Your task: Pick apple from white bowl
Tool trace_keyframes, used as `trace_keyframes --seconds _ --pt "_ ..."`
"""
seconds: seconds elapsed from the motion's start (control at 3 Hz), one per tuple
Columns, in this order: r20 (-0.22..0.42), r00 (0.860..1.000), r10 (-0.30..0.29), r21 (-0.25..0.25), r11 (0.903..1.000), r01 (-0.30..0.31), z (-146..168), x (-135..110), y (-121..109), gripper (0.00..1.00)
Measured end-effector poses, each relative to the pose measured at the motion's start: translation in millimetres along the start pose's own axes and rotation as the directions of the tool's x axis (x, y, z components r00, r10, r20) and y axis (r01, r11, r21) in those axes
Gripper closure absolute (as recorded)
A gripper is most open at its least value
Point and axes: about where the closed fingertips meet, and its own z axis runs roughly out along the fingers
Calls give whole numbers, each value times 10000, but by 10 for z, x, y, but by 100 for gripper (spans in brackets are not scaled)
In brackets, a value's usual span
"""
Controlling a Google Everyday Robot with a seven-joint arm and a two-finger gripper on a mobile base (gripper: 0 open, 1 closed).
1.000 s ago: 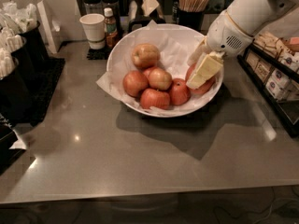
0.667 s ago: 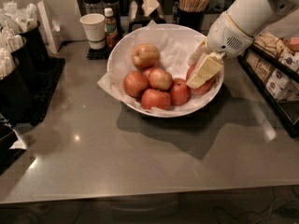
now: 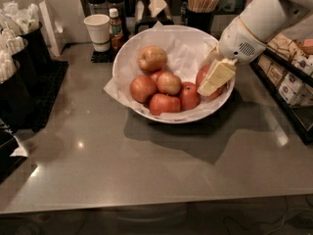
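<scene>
The white bowl, lined with crinkled white paper, stands at the back middle of the grey counter. It holds several apples. The large deep red apple lies at the bowl's right side, mostly hidden behind my gripper; no sticker shows on it. My gripper, cream-coloured on a white arm that comes in from the upper right, is down inside the bowl right at this apple. Smaller red-yellow apples lie to its left, in the middle of the bowl.
A white paper cup and a small bottle stand behind the bowl on the left. A cup of stir sticks is behind it. Black holders line the left edge, and a shelf of packets is on the right.
</scene>
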Motion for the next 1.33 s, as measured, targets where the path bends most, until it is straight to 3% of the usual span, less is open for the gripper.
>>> trace_keyframes --seconds 0.33,0.67,1.0,1.33 --pt "11 10000 8 57 10000 -8 -13 13 7 90" --pt "314 9993 -180 225 9996 173 -82 -14 52 100" --pt "1449 9853 -907 506 9952 842 -280 -145 169 100" --pt "2626 9450 -1952 859 9802 1786 -574 -314 416 100"
